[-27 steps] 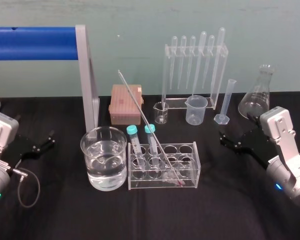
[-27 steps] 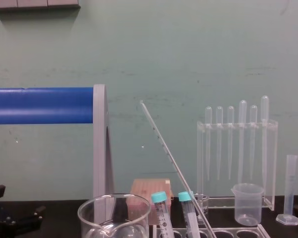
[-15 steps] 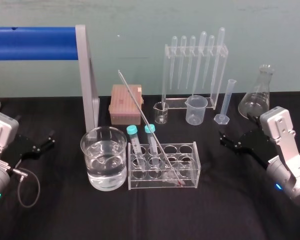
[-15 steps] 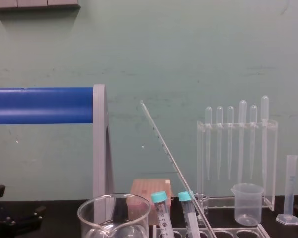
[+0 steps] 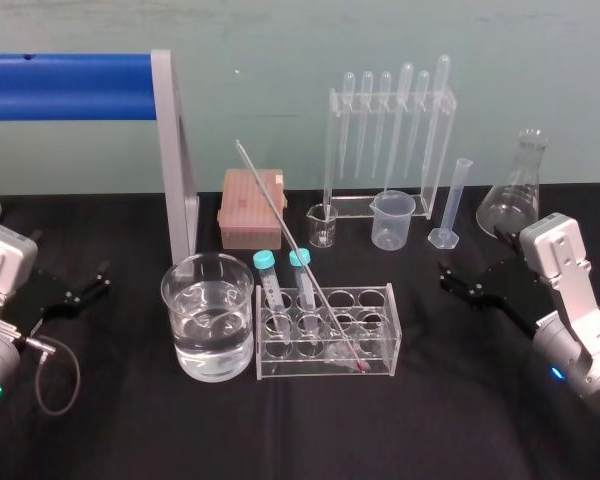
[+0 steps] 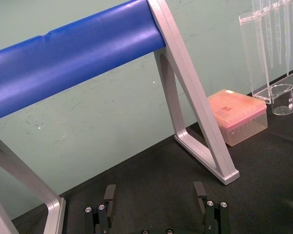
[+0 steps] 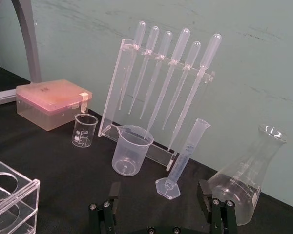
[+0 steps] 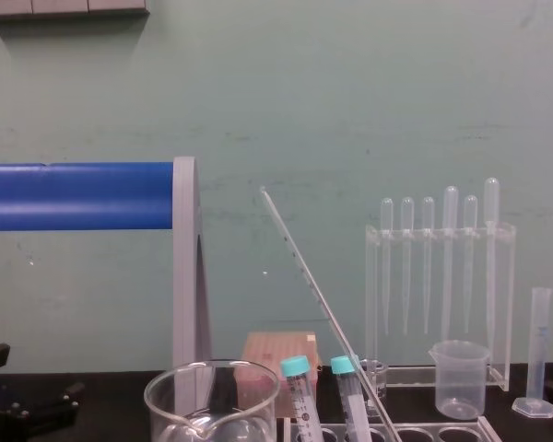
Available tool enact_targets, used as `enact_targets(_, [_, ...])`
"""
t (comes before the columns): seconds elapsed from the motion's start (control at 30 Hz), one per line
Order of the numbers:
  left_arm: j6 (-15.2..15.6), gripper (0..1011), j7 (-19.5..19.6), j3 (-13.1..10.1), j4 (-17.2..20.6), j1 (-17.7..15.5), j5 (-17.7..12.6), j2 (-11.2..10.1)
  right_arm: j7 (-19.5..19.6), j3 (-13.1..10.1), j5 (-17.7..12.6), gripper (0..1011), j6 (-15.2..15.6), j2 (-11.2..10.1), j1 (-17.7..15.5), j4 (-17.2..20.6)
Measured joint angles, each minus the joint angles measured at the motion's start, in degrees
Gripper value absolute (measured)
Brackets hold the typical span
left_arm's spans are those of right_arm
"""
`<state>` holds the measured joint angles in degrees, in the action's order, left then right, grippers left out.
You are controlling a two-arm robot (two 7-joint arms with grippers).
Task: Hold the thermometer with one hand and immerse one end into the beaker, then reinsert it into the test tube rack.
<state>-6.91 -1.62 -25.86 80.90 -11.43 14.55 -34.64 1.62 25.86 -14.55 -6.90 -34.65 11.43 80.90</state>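
The thermometer is a long thin glass rod leaning left, with its lower end inside the clear test tube rack beside two teal-capped tubes. In the chest view the thermometer rises far above the tubes. The wide glass beaker, part full of clear liquid, stands just left of the rack. My left gripper rests open at the table's left, well clear of the beaker; between its fingers is bare table. My right gripper rests open to the right of the rack, its fingers holding nothing.
Behind the rack stand a pink tip box, a tiny glass beaker, a plastic beaker, a pipette stand, a graduated cylinder and a conical flask. A grey frame with a blue bar stands at the back left.
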Motion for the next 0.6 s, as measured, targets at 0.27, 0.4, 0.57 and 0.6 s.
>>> enact_targets(0.27, [0.0, 1008, 0.0, 0.0, 0.0, 0.0, 0.0, 0.0, 0.0, 0.0, 0.0, 1003, 0.0, 0.0, 0.0, 0.0])
enact_targets(0.4, [0.0, 1008, 0.0, 0.0, 0.0, 0.0, 0.0, 0.0, 0.0, 0.0, 0.0, 1003, 0.0, 0.0, 0.0, 0.0])
enact_targets(0.57, [0.0, 1008, 0.0, 0.0, 0.0, 0.0, 0.0, 0.0, 0.0, 0.0, 0.0, 1003, 0.0, 0.0, 0.0, 0.0])
enact_targets(0.6, [0.0, 1008, 0.0, 0.0, 0.0, 0.0, 0.0, 0.0, 0.0, 0.0, 0.0, 1003, 0.0, 0.0, 0.0, 0.0])
